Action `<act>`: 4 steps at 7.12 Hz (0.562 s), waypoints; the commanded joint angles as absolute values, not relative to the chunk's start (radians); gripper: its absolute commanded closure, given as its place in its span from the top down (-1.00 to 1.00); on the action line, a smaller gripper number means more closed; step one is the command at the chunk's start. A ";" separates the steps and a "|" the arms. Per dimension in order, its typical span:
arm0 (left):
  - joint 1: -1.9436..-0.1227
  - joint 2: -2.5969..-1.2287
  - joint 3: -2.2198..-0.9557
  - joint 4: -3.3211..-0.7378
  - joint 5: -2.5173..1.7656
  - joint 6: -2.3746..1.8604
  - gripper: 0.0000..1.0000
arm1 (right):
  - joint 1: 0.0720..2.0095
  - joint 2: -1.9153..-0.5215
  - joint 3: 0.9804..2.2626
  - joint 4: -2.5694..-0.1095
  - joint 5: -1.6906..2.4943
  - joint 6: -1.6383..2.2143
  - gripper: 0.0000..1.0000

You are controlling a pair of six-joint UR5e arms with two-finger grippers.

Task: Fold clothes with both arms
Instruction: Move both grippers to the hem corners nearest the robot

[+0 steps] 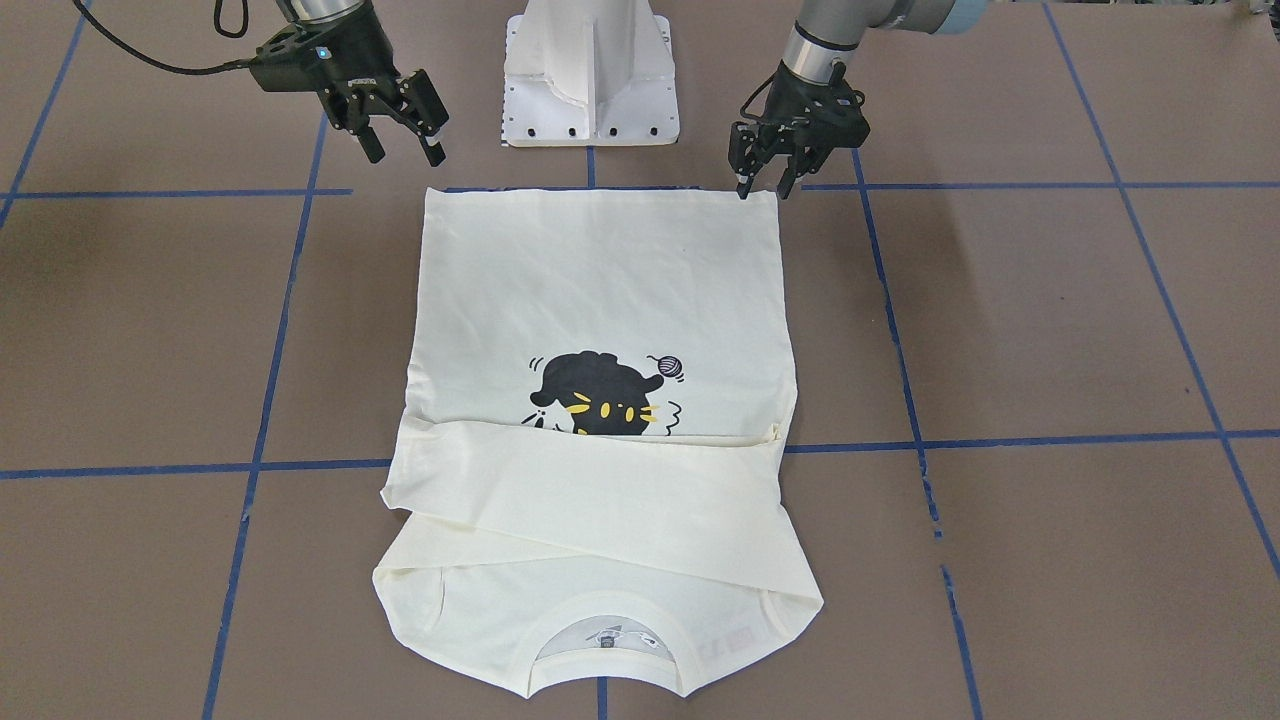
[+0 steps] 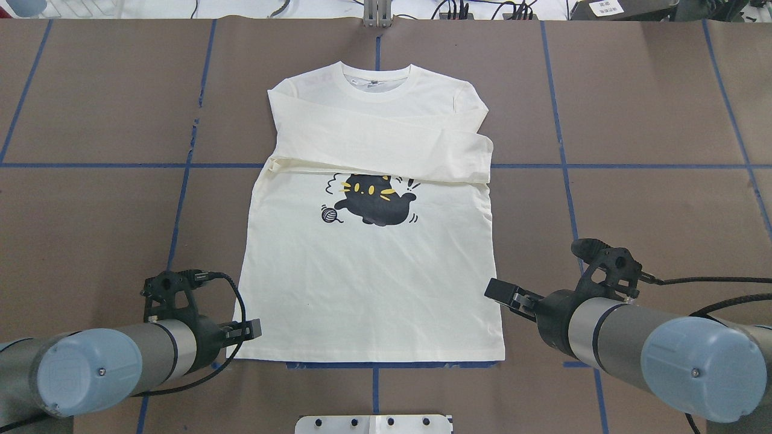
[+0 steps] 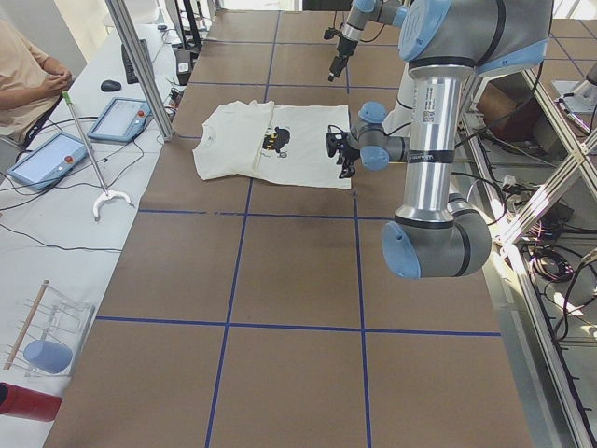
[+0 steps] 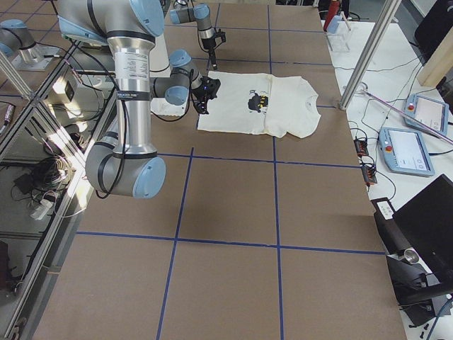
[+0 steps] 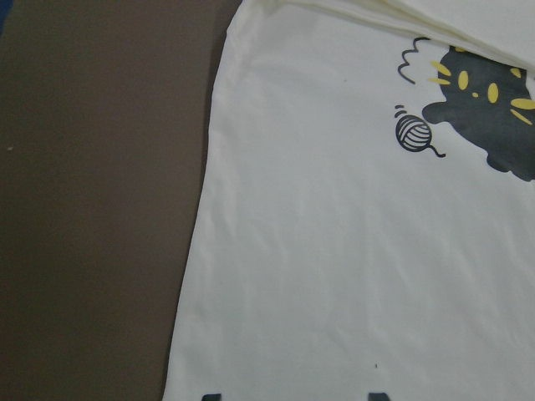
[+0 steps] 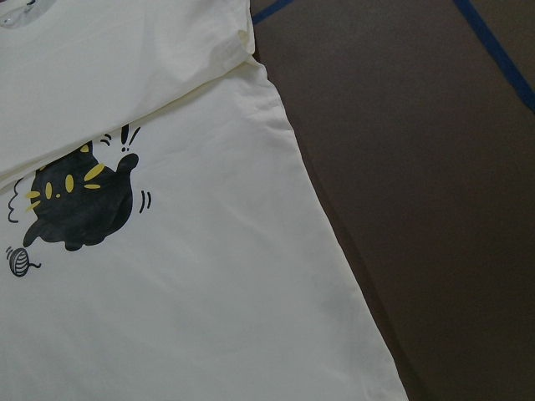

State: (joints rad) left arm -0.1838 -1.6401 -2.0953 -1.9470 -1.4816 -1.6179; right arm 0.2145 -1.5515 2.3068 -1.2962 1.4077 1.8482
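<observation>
The overhead view is showing the whole shirt (image 2: 374,271) lying flat, print up, on the brown table (image 2: 90,211). Its collar (image 2: 375,81) is lying at the far end from the robot and its hem (image 2: 368,359) at the near end, with both sleeves (image 2: 386,147) folded across the chest just above the cat print (image 2: 374,202). That view is hiding the finger gaps behind the wrists. The front-facing view is giving them plainly. The left gripper (image 1: 763,185) is holding its fingers spread, with the tips right at the hem's left corner; whether they are touching the cloth cannot be told. The right gripper (image 1: 403,145) is also hanging spread and empty, raised and just off the hem's right corner on the robot's side.

The left wrist view is adding two dark fingertips (image 5: 380,395) at its bottom edge, set wide apart, one over the cloth and one at the shirt's left edge, with the yarn ball (image 5: 413,131) farther off. The right wrist view is showing only cloth and table, no fingers.

Only the left side view is taking in a person (image 3: 19,79) sitting at the far bench.
</observation>
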 commanded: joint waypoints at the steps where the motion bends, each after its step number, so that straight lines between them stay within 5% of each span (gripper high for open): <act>1: -0.166 -1.637 -2.060 -1.947 -1.477 -1.629 0.29 | 0.213 -1.554 2.306 -1.296 1.398 1.848 0.98; 4: -0.150 -1.638 -2.039 -1.947 -1.477 -1.629 0.26 | 0.212 -1.555 2.304 -1.296 1.397 1.848 0.99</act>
State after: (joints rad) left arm -0.1600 -1.6376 -2.0455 -1.9460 -1.4772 -1.6290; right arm 0.2120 -1.5543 2.3046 -1.2962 1.3977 1.8485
